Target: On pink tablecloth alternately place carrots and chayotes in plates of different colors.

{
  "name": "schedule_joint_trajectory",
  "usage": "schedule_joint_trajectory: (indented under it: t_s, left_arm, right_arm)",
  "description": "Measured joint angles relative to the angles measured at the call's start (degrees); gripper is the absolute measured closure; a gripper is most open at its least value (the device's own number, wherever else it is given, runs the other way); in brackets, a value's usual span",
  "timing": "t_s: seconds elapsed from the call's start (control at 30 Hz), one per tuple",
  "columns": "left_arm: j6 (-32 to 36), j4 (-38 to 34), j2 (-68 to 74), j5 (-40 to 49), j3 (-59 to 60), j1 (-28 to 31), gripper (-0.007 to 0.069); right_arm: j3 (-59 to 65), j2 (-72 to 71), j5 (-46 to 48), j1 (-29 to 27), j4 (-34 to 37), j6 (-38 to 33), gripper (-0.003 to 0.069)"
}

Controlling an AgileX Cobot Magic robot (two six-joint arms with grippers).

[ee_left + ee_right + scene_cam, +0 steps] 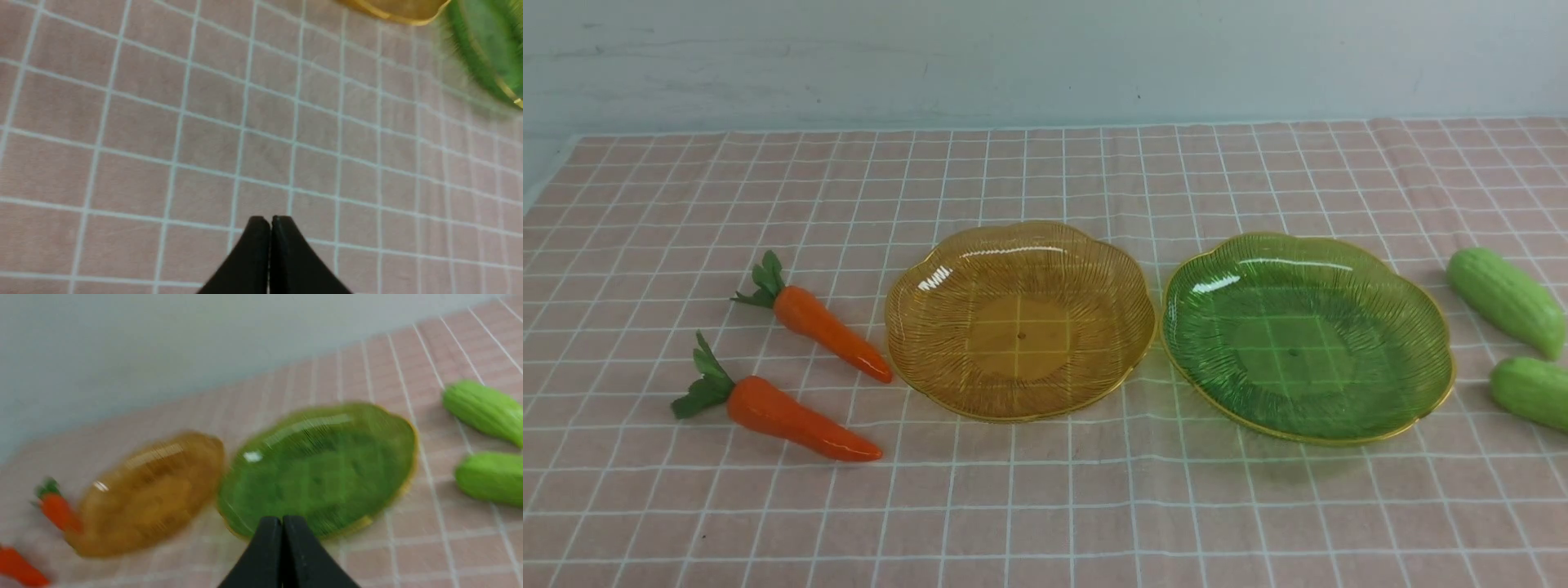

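Pink cloth [1045, 506] with a white grid. Orange carrots [829, 325] with green tops; pale green chayotes [1507, 300]. One plate amber [1019, 320], one green [1307, 336], both gold-edged

Lettering, labels, brands, numbers, signs: we read none in any view.
Surfaces we checked, all unmarked: pink tablecloth [1045, 506] (plain white grid only), amber plate [931, 327], green plate [1405, 343], far carrot [829, 327], near carrot [792, 418], far chayote [1507, 300], near chayote [1534, 392].

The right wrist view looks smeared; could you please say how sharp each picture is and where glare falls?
Front view: sharp, white glare streaks on the amber plate and green plate; left wrist view: cloth sharp, green plate blurred; right wrist view: motion-blurred, only the fingers sharp.
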Motion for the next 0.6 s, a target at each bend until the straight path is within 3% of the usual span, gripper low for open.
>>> schedule_joint_trajectory:
  t_s: [0.13, 0.27, 0.5, 0.6]
  left_arm:
    - [4.6, 4.6, 11.8, 3.1, -4.9, 0.0, 0.0625]
    - [9.1, 5.5, 18.3, 3.0, -5.5, 0.0, 0.058]
    - [11.8, 5.6, 20.4, 2.4, -5.7, 0.0, 0.0444]
    - [12.4, 5.6, 20.4, 1.8, -5.7, 0.0, 0.0409]
  right_arm:
    - [-6.8, 15.5, 5.9, 0.0, -12.6, 5.9, 0.066]
    - [-14.5, 31.0, 10.3, 0.0, -18.9, 6.9, 0.0567]
    - [-25.6, 52.7, 14.0, 0.0, -24.3, 3.4, 0.0238]
    - [-28.7, 60.3, 14.1, 0.0, -28.3, 1.8, 0.0146]
